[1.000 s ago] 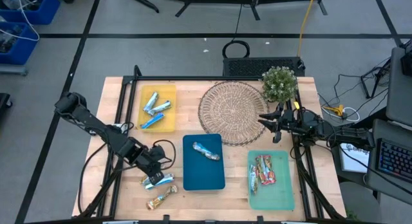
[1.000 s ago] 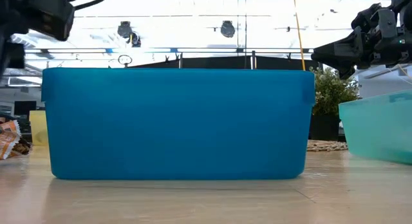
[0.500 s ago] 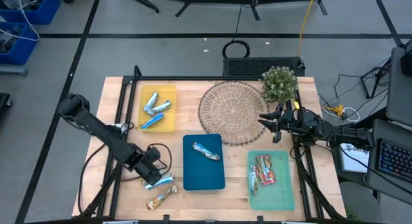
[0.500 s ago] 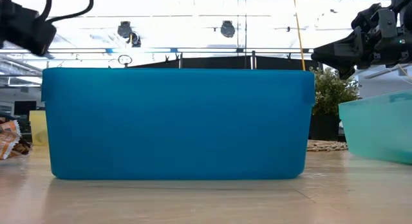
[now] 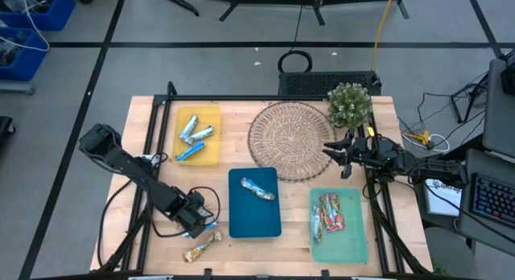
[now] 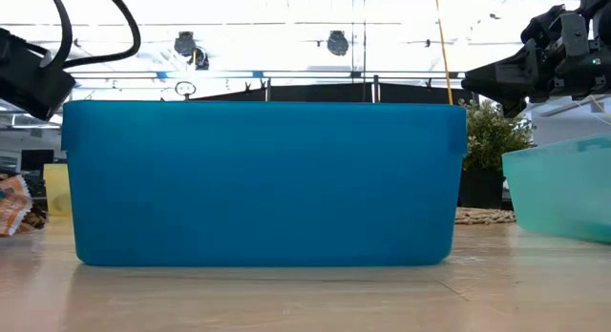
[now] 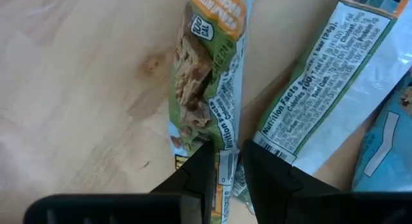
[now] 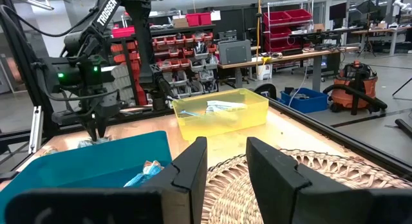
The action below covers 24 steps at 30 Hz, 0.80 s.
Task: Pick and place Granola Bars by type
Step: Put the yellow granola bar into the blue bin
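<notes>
Even overhead light falls on the worktop, casting only soft, short shadows. In the low view the bright room behind washes out to white glare above the blue tray. The left wrist view's wrappers look slightly soft.

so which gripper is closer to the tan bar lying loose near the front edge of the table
Left. The left gripper is down right beside the tan bar. The right gripper hangs far across the table, above the edge of the wicker mat.
</notes>
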Each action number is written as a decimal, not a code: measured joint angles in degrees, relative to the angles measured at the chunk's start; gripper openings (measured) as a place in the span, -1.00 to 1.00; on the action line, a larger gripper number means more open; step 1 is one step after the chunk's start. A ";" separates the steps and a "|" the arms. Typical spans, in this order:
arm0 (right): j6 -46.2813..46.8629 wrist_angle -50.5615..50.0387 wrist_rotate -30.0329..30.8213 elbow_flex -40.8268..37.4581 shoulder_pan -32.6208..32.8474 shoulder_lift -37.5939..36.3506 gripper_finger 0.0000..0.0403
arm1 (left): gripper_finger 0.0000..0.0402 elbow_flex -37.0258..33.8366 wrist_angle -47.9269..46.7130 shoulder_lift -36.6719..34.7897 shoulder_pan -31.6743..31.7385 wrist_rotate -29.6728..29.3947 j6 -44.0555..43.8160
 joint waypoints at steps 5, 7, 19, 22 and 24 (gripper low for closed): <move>-0.01 0.00 0.00 -0.01 -0.01 0.00 -0.50 | -0.56 0.00 -0.10 -0.02 0.00 -0.77 -0.59; 0.00 0.00 0.00 -0.01 -0.02 0.00 -0.50 | -0.56 0.00 -0.30 -0.02 0.00 -0.77 -1.16; 0.00 0.00 0.00 0.00 -0.02 0.00 -0.50 | -0.56 0.00 -4.80 -0.02 0.26 2.03 -5.05; 0.00 0.00 0.00 0.00 0.00 0.00 -0.50 | -0.56 0.00 -5.00 -0.02 0.26 0.36 -5.32; -0.01 0.00 0.00 0.00 -0.01 0.00 -0.50 | -0.56 0.01 -5.09 -0.02 0.26 -0.89 -5.35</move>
